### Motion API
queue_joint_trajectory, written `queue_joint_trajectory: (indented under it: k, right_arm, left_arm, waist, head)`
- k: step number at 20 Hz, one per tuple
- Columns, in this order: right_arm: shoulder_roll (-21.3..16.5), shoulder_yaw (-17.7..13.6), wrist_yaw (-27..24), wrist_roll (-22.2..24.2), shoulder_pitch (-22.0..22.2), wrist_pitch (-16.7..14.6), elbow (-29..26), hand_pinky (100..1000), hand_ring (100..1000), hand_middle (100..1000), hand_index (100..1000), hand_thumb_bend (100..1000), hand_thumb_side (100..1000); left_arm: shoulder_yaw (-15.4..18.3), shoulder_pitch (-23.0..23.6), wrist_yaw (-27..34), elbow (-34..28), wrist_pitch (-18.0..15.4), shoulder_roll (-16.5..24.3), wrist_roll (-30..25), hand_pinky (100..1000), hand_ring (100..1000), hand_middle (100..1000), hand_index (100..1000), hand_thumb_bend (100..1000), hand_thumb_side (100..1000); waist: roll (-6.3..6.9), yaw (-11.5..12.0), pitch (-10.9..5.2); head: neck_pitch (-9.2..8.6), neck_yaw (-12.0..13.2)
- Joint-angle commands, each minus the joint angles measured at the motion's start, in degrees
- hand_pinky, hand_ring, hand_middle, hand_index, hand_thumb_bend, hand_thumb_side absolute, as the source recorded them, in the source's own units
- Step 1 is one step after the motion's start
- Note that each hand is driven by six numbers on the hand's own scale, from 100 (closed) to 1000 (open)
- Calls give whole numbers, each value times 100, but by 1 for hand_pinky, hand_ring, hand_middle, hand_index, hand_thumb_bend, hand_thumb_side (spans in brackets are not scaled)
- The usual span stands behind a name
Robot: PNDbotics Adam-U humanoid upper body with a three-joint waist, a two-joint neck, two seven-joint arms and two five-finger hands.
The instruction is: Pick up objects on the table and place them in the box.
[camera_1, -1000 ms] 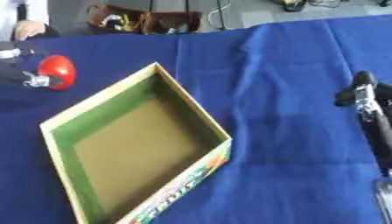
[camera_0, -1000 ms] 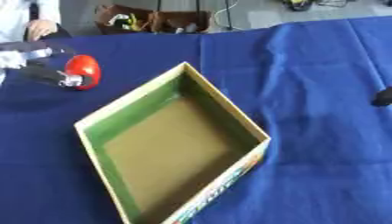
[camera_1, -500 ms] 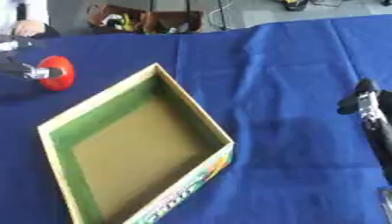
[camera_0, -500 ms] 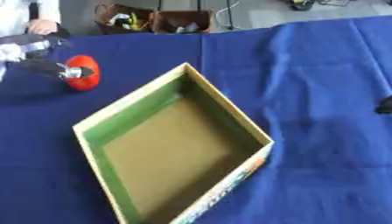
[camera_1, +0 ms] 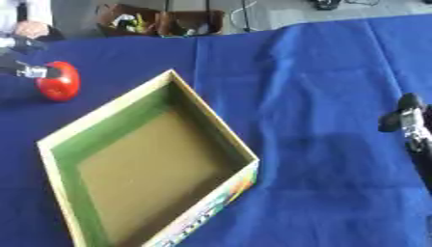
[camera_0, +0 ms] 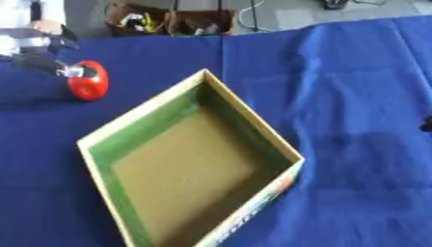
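Table (camera_0: 354, 87), covered w/ blue cloth, fills nearly the whole view; cloth shows soft folds at right. Box (camera_0: 253, 126), open-topped cardboard, sits turned diamond-wise at centre-left of the table: pale rim, green inner walls, brown floor, printed colours on its near outer side. Nothing lies inside it.

Left hand (camera_0: 47, 58) enters from upper left, silver and black, at the table's far-left edge. Its fingers (camera_0: 74, 71) touch the upper left side of a red ball (camera_0: 89, 82); whether they are curled round it or only resting against it cannot be told. The ball, round and glossy, is on or just above the cloth, outside the box and near its far-left wall, apart from the rim.

Right hand (camera_1: 407, 120) shows at the right edge in the right eye view, black w/ a silver part, over bare cloth and well apart from box and ball; state of its fingers cannot be told.

Crate (camera_0: 168, 21) w/ mixed small items stands beyond the table's far edge.
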Motion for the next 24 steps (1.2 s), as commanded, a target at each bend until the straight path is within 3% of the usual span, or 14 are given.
queue_joint_trajectory:
  k: [1,10,15,24]
  right_arm:
    - [-114,-1,61,33,-31,-11,-121,738,524,383,495,100,855]
    - [-107,11,98,72,-50,-16,-121,739,516,372,486,100,859]
    - [-85,15,120,113,-37,1,-121,740,514,369,484,100,861]
    - [-67,3,135,140,-31,13,-121,742,510,365,481,100,868]
  left_arm:
    - [137,-176,178,-26,37,298,-190,892,1000,1000,1000,629,775]
    - [209,-162,260,114,140,317,-143,840,1000,1000,1000,626,767]
    - [212,-178,-42,184,222,269,279,818,1000,1000,1000,634,760]
    - [205,-167,-424,333,287,186,419,716,989,1000,1000,609,730]
  waist:
    - [-4,-6,-93]
    - [22,-84,23]
    - [27,-104,70]
    - [40,-126,113]
  head:
    - [-111,39]
    - [-182,114]
    - [-221,152]
    - [-251,175]
